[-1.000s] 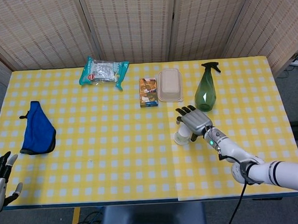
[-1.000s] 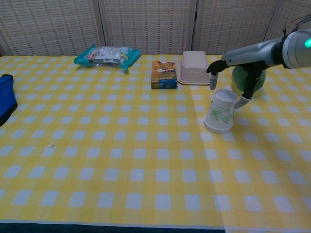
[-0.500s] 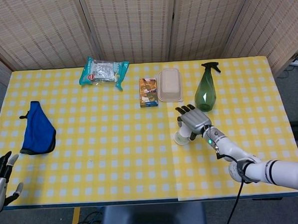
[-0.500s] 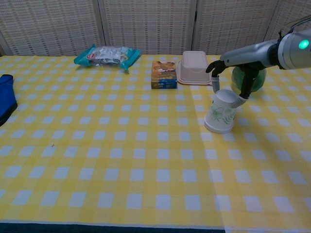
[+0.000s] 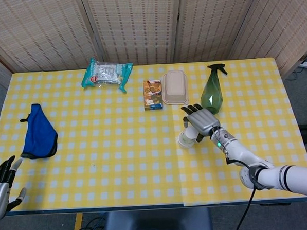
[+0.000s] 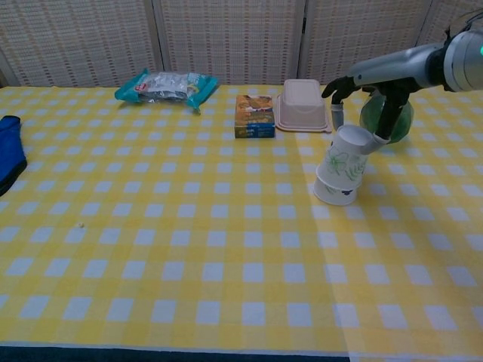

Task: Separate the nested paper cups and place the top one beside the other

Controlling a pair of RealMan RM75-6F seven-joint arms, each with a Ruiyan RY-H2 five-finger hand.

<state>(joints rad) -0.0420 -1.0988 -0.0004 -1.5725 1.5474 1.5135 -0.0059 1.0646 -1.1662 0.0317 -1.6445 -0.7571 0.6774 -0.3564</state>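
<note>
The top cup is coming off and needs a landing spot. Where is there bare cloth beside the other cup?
The white paper cups at the right hand have bare yellow checked tablecloth to their left and front. Behind them it is crowded: green spray bottle, beige lidded container, small printed carton.

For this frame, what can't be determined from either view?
- Top cup: in the head view the right robot hand partly covers it; whether it has cleared the lower cup is unclear.
- Right robot hand's grip: the chest view shows only fingers behind the cup.
- Left robot hand: cut by the head view's edge, absent from the chest view.
- Box and packet print: too small to read.
</note>
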